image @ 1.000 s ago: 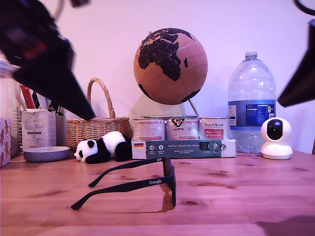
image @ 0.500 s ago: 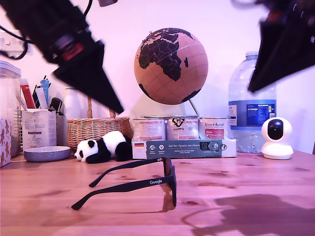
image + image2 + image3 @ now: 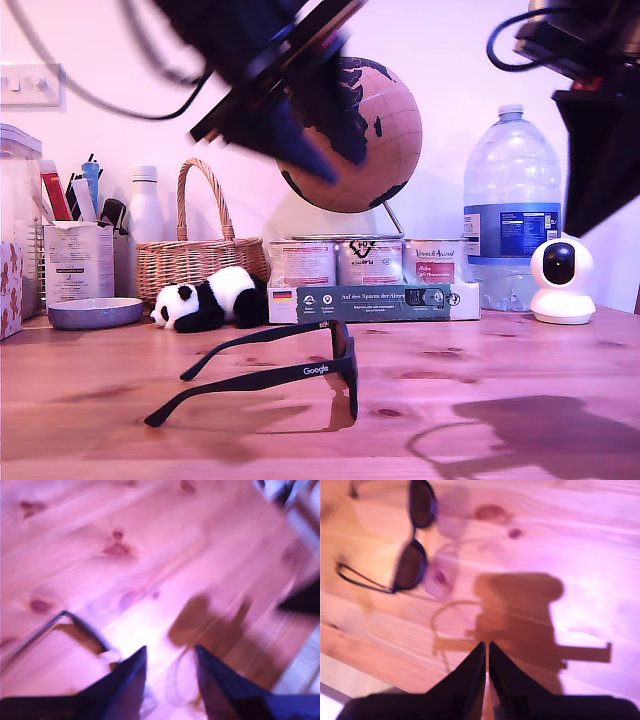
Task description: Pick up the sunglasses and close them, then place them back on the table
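Note:
The black sunglasses (image 3: 300, 372) stand open on the wooden table (image 3: 500, 370), arms pointing to the exterior view's left, with "Google" on the near arm. My first gripper (image 3: 325, 172) hangs blurred high above them in front of the globe. In the first wrist view it (image 3: 170, 649) is open and holds nothing, with one blurred arm of the sunglasses (image 3: 75, 622) beside it. My second gripper (image 3: 578, 230) hangs at the exterior view's upper right. It (image 3: 486, 645) is shut and holds nothing, well away from the sunglasses (image 3: 412, 562), above its own shadow on the table (image 3: 580, 540).
Along the back of the table stand a cork globe (image 3: 385, 120), a box of cans (image 3: 370, 285), a water bottle (image 3: 512, 210), a white camera (image 3: 560, 282), a wicker basket (image 3: 195, 260), a toy panda (image 3: 205, 298), a bowl (image 3: 95, 313) and a pen holder (image 3: 78, 255).
My first arm has swung from the exterior view's upper left toward the centre, above the sunglasses. My second arm has come further into view at the upper right. The sunglasses have not moved.

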Tool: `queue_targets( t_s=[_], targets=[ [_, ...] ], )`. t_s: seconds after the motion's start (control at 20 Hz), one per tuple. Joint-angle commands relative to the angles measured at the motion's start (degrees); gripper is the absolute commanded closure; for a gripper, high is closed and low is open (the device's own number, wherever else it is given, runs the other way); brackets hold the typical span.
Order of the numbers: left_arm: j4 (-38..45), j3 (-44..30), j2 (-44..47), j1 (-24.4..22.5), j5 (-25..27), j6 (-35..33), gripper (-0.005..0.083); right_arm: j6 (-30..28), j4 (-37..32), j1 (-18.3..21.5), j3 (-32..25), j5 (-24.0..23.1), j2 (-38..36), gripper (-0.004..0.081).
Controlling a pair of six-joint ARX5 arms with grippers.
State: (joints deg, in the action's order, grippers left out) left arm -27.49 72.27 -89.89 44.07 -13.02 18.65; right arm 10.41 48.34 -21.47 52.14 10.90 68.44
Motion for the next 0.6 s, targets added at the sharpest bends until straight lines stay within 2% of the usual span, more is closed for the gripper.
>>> queue_targets(
  t_s=[0.0,0.15,0.3,0.55],
  targets=[
    [-1.7,0.9,-3.5,0.9,1.6,7.7,0.0486,-0.4,0.0,-0.1,0.5,-1.7,-0.2,0.0769],
    [-4.8,2.6,-7.8,1.3,6.4,11.3,0.048,-2.4,0.4,-0.1,0.5,-4.2,-0.2,0.0769],
    [-5.5,2.9,-11.7,1.1,6.6,16.1,0.037,-3.6,0.1,-0.1,0.5,-4.5,-0.2,0.0769],
    [-5.6,5.6,-15.5,0.9,6.5,21.7,0.034,-4.9,-0.7,-0.1,0.5,-4.5,-0.2,0.0769]
  ],
)
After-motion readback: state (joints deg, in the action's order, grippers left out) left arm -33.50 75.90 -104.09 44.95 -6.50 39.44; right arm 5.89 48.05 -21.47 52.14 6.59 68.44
